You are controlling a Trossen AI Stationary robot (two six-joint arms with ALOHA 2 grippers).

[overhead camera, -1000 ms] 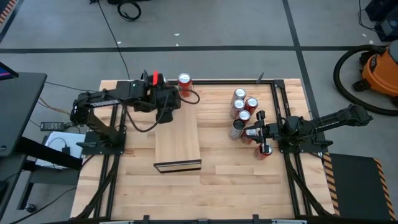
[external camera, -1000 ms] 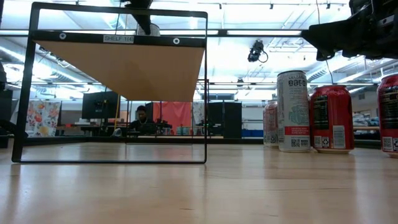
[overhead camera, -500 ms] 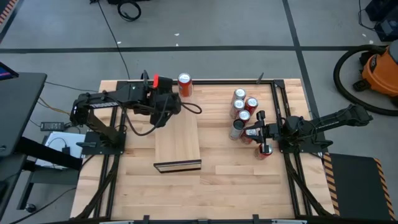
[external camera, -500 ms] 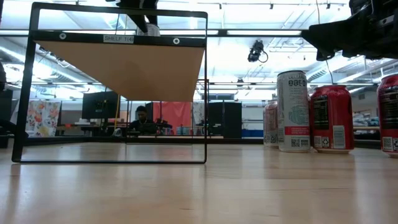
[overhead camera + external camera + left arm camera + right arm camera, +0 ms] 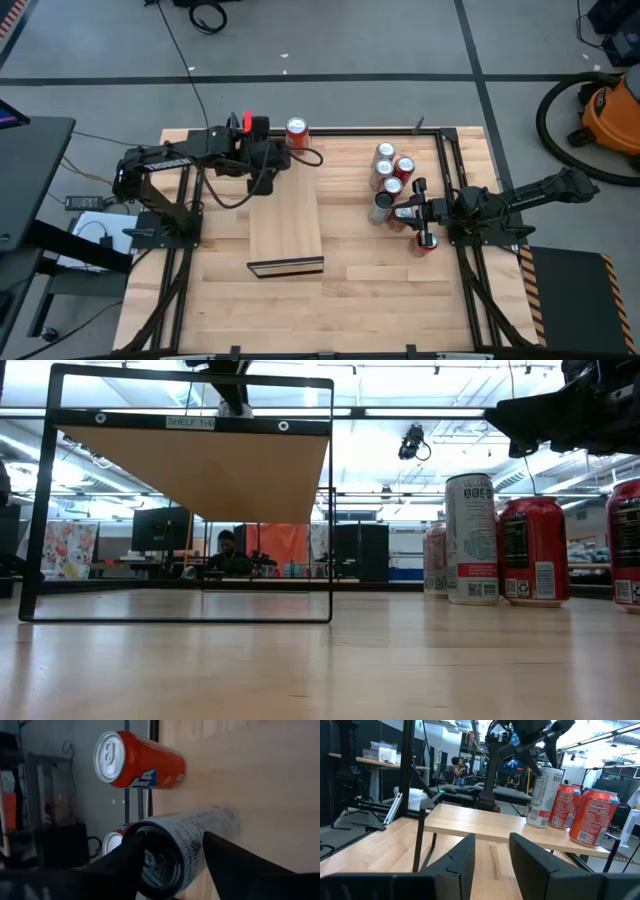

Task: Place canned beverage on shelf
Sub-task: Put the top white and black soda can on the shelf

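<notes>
Left wrist view: the left pincer (image 5: 175, 840) is set around a white can (image 5: 200, 827), which stands upright on pale wood. Whether the pincer clamps the can or has freed it cannot be told.

A red can (image 5: 142, 767) stands just beside the white can at the edge of the same wood, next to a dark frame bar. The rim of a third can (image 5: 111, 842) shows behind the white can.

Right wrist view: all three cans appear to stand in a row at the far end of the shelf (image 5: 285, 225), with the left arm above the white one. The near end and the middle of the shelf carry nothing.

Low view: only the top of the white can shows above the shelf board, under the left pincer.

High view: the shelf runs from the middle of the table (image 5: 380, 290) toward its far edge. A cluster of cans (image 5: 390, 180) stands on the table between the shelf and the right edge, toward the far edge. The right pincer (image 5: 491, 840) waits next to that cluster with its jaws narrowly parted and holding nothing.

Assessment: the placement in hand looks nearly complete, since the white can appears seated on the shelf. What is left, as judged, is a confirmed release and a clean lift away without tipping the neighbouring cans. If the cluster is also meant for the shelf, most of the job is not yet done.
</notes>
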